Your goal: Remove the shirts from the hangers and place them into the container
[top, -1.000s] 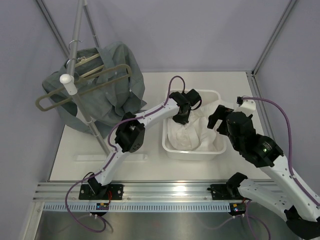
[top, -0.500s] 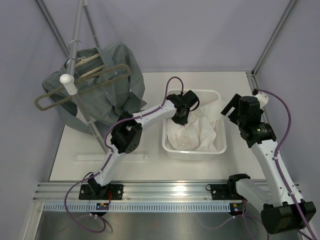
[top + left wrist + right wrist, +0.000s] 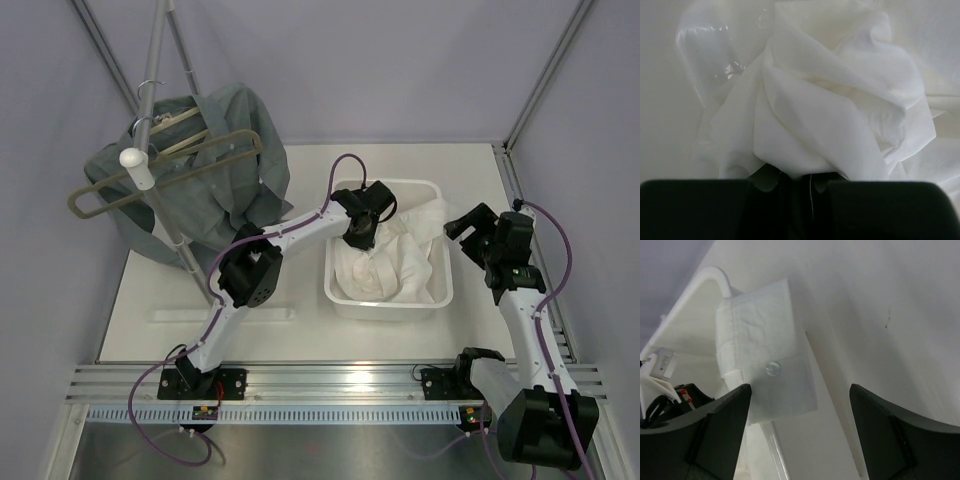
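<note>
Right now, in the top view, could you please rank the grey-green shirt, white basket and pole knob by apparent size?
1. grey-green shirt, largest, though it hangs nearer the camera
2. white basket
3. pole knob, smallest

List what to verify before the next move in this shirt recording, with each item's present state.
1. Left hand grips the white shirt: ok, shut on a fold.
2. White shirt wholly inside the container: not ok, its cuff drapes over the right rim.
3. Right hand ready for the cuff: ok, open, empty, facing it.
4. Grey-green shirt off its hanger: not ok, it hangs there.
</note>
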Robot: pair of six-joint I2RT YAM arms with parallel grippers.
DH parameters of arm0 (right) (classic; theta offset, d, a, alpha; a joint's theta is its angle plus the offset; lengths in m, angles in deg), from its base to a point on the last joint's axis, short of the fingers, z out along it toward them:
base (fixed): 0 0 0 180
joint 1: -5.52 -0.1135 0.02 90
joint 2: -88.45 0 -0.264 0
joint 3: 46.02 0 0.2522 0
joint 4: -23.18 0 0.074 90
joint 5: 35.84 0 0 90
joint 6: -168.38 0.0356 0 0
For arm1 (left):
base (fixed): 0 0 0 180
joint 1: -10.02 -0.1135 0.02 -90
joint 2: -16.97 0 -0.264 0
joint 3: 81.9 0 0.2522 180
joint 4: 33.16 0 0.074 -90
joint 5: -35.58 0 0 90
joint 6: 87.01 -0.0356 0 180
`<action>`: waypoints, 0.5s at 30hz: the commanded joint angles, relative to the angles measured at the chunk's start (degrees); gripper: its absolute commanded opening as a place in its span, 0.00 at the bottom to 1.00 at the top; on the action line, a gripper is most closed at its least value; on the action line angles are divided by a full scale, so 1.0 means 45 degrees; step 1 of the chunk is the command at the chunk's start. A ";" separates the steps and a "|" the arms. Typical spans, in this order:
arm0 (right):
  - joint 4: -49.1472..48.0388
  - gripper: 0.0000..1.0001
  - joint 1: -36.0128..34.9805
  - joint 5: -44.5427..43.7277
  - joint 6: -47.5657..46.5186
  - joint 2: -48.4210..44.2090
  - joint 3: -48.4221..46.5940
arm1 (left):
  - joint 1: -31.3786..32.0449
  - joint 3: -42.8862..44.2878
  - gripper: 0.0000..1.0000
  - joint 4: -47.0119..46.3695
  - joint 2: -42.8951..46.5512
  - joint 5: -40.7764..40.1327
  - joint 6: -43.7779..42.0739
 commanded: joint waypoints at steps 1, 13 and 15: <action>-0.1936 0.86 0.0225 0.1730 0.0302 -0.0403 0.0413 | -0.0130 -0.0810 0.10 0.0276 -0.0944 0.0152 -0.0270; -0.3539 0.39 0.0265 0.2962 0.0303 -0.0911 0.0864 | -0.0111 -0.1006 0.10 0.0139 -0.0943 0.0289 -0.0231; -0.3539 0.32 0.0265 0.3156 0.0148 -0.0873 0.0766 | -0.0110 -0.1044 0.10 0.0120 -0.0943 0.0308 -0.0192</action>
